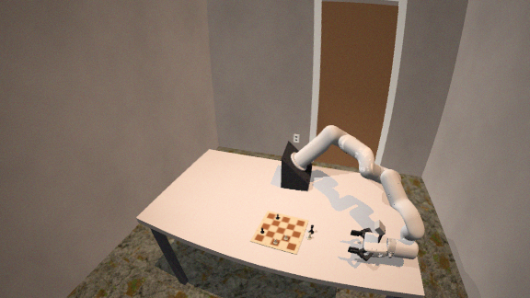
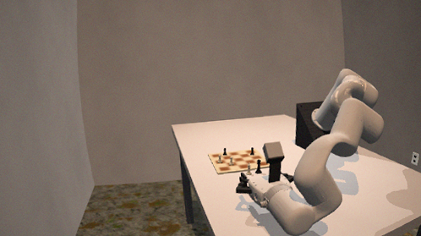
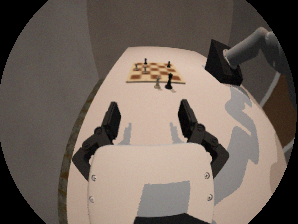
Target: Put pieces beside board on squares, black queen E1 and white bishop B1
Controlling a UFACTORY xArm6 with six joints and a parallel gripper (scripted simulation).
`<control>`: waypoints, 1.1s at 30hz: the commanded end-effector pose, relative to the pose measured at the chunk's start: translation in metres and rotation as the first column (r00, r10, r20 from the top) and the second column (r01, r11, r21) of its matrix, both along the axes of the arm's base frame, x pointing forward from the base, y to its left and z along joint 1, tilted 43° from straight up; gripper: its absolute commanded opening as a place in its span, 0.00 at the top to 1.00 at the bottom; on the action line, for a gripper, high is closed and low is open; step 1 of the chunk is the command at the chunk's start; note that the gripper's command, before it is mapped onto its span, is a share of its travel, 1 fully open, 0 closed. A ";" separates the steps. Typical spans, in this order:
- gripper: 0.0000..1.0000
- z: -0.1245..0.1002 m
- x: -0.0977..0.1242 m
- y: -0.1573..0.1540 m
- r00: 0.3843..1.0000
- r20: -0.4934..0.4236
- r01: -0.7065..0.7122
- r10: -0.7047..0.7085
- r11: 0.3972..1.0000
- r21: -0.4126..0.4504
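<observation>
The black queen (image 1: 312, 228) (image 2: 259, 166) (image 3: 169, 81) stands upright on the table just outside the board (image 1: 292, 246) (image 2: 224, 168) (image 3: 135, 77). The white bishop (image 1: 310, 236) (image 2: 249, 169) (image 3: 158, 83) stands upright beside it, a small gap apart. Two black pieces (image 1: 262, 231) (image 1: 277, 216) and two pale pieces (image 1: 275, 241) (image 1: 285, 237) stand on the board. The edge letters and digits are too small to read. My gripper (image 1: 351, 242) (image 3: 149, 107) is open and empty, low over the table, its fingers pointing toward the two outside pieces from some distance.
The arm's black base (image 1: 294, 172) (image 3: 223, 62) stands at the back of the table (image 1: 207, 198). The arm bends around the right side in the top view. The table's front edge runs close past the board and the gripper.
</observation>
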State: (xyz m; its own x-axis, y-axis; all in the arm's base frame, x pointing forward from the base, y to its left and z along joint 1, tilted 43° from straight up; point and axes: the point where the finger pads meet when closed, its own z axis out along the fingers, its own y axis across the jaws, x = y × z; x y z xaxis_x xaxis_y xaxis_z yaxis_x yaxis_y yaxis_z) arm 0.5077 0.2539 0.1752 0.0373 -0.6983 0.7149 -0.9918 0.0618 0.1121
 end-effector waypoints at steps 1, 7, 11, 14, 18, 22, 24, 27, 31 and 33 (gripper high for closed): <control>0.00 0.002 0.001 -0.001 1.000 0.003 0.002 -0.002 1.000 0.002; 0.00 0.003 0.001 -0.001 1.000 0.003 0.002 -0.002 1.000 0.002; 0.00 0.007 0.001 -0.005 1.000 0.003 0.002 -0.002 1.000 0.002; 0.00 0.011 0.001 -0.009 1.000 0.003 0.002 -0.002 1.000 0.002; 0.00 0.028 0.001 -0.024 1.000 0.003 0.002 -0.002 1.000 0.002; 0.00 0.052 0.002 -0.045 1.000 0.003 0.002 -0.002 1.000 0.002; 0.00 0.061 0.002 -0.053 1.000 0.003 0.002 -0.002 1.000 0.002; 0.00 0.068 0.002 -0.059 1.000 0.003 0.002 -0.002 1.000 0.002; 0.00 0.068 0.002 -0.060 1.000 0.003 0.002 -0.002 1.000 0.002; 0.00 0.066 0.002 -0.058 1.000 -0.004 0.014 -0.014 1.000 0.000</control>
